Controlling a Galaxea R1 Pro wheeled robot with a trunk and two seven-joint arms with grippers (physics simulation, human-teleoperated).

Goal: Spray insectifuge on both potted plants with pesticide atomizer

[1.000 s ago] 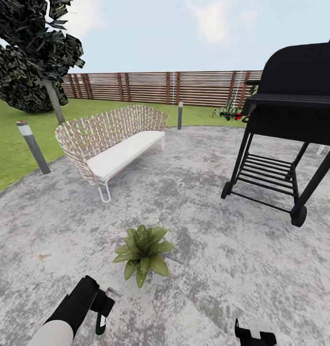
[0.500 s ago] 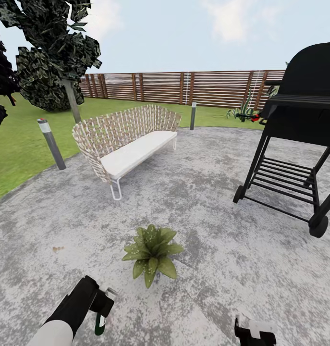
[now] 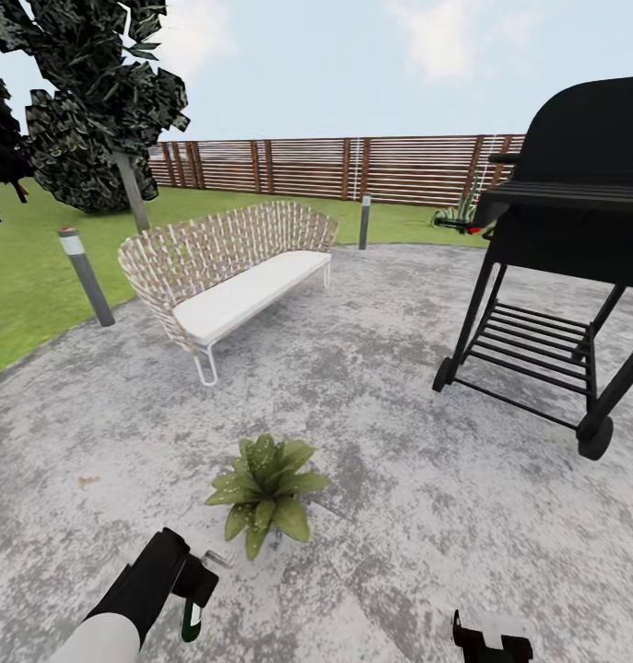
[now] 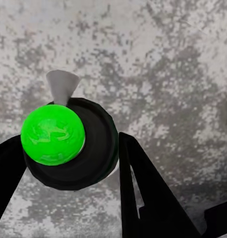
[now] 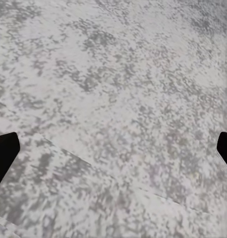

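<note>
Now the whole head view has shifted since half a second ago, so the camera moved; the potted plant (image 3: 263, 492) sits on the grey patio (image 3: 399, 516). Left claw (image 4: 74, 163) clamps the pesticide atomizer (image 4: 69, 144), just beside the plant. Right claw (image 5: 113, 148) is spread wide, holding nothing.

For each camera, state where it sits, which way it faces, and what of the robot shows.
Head view: high on the robot, looking forward and down over the patio at a potted plant; left gripper and right gripper show.
Left wrist view: looks down at the patio past its fingers, which clamp the pesticide atomizer.
Right wrist view: looks down at patio; fingertips spread.
All share the patio.
</note>
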